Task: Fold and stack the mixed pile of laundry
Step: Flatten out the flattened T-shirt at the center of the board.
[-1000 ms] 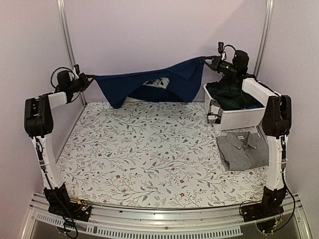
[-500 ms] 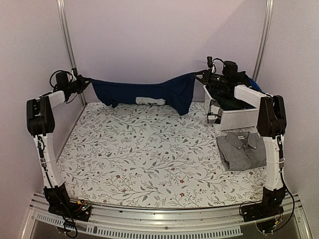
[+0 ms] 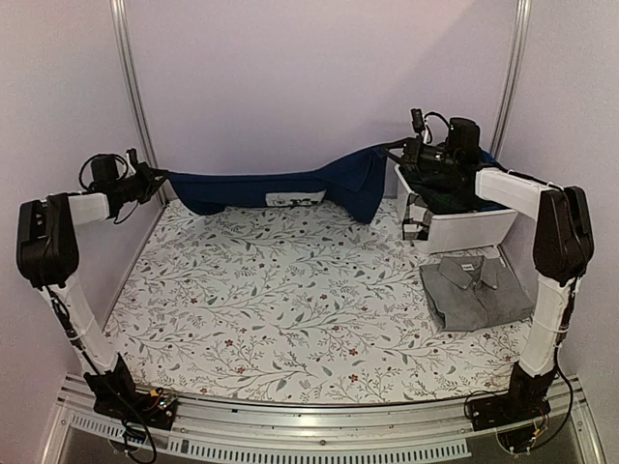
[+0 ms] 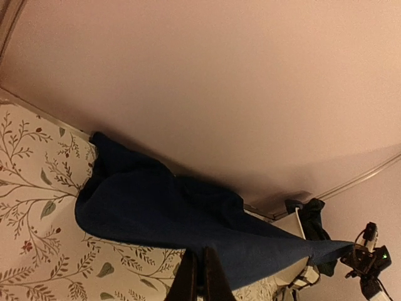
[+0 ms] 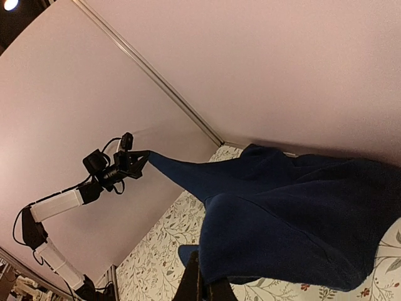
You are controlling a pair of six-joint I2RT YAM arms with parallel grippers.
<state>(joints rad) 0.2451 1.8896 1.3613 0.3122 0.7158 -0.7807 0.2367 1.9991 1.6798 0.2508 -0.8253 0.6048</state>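
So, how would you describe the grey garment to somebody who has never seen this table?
Find the white bin at the far right of the floral table. Just in front of it, toward the near edge, lies the grey garment, folded, collar showing. The navy garment hangs in the air instead.

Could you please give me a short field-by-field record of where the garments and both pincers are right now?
left pincer: shut on the left end of the navy garment
right pincer: shut on its right end, by the bin
navy garment: stretched between the arms, sagging over the far edge of the table
grey shirt: folded, on the table in front of the bin
plaid garment: in the bin
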